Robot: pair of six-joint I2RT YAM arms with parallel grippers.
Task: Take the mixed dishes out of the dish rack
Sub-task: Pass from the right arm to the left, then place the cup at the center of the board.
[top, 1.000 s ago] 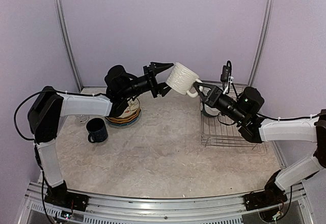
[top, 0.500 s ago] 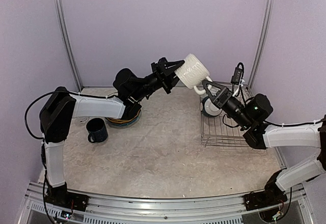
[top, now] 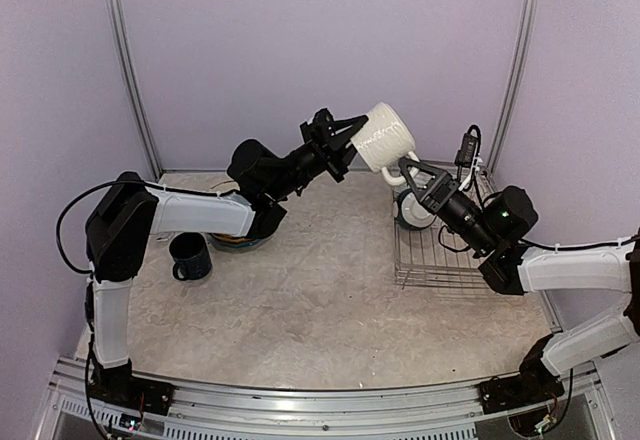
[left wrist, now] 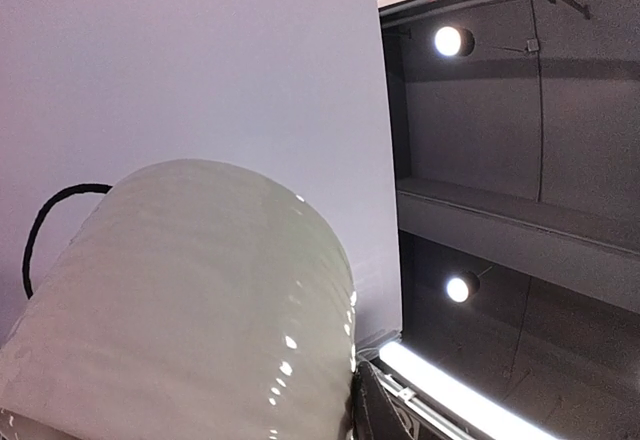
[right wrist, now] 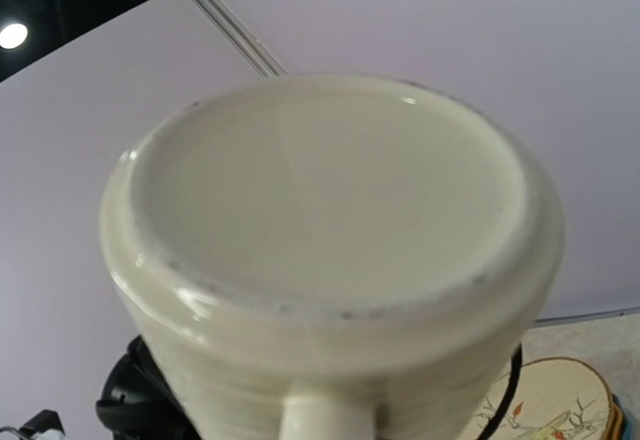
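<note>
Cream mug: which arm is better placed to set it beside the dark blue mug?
Likely left: its fingers clasp the cream mug, and the dark blue mug stands on its side.

Bright even light, soft shadows, mild glare

The ribbed cream ceramic mug hung tilted, handle down, at eleven o'clock from the silver wire dish rack.

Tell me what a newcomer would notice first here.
The ribbed cream mug hangs in mid-air above the back of the table, pinched between both arms: the left gripper at its rim, the right gripper at its handle. Below right sits the silver wire dish rack; a dark blue mug stands at far left.
</note>
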